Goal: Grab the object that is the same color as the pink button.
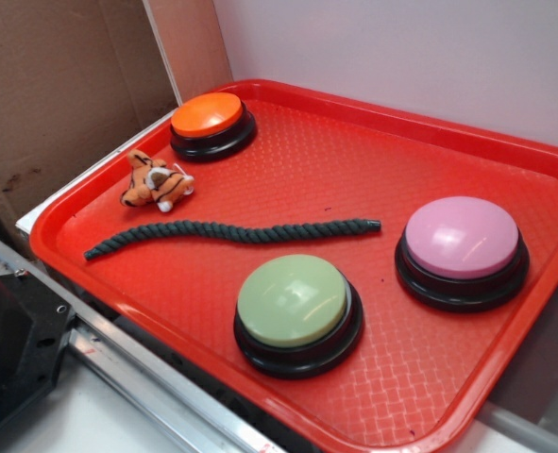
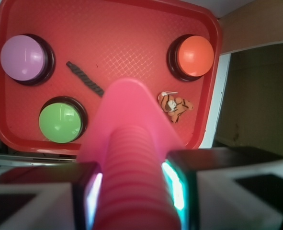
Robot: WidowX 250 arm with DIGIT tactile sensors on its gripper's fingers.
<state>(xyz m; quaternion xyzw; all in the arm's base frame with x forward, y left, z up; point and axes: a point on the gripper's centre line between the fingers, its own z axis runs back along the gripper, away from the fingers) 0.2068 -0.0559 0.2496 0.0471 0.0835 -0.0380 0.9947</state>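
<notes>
Pink fills the lower middle of the wrist view: a bright pink plastic block (image 2: 131, 158), ribbed along its lower part and widening to an arrow-like rounded tip, sits clamped between the two dark fingers (image 2: 86, 196) of the gripper (image 2: 131, 196), whose jaws press against its sides with a pale glow showing along each inner pad. Held this way, the block hangs high above the red textured tray (image 2: 131, 33) and hides part of what lies below it. In the exterior view neither the gripper nor the block appears; only the tray and its contents show. On that tray the pink button (image 1: 462, 238), a pale pink dome on a round black base, stands at the right of the exterior frame and at the upper left of the wrist frame. A green dome button (image 1: 293, 300) sits near the lower middle of the exterior view, close to the tray's near rim, and an orange dome button (image 1: 207, 114) stands at the upper left corner of the tray. A dark twisted rope (image 1: 231, 232) lies across the tray's middle, running from the left side toward the pink button, its end apart from that button's base. A small plush tiger (image 1: 156, 182) lies on its side between the orange button and the rope, touching neither.
</notes>
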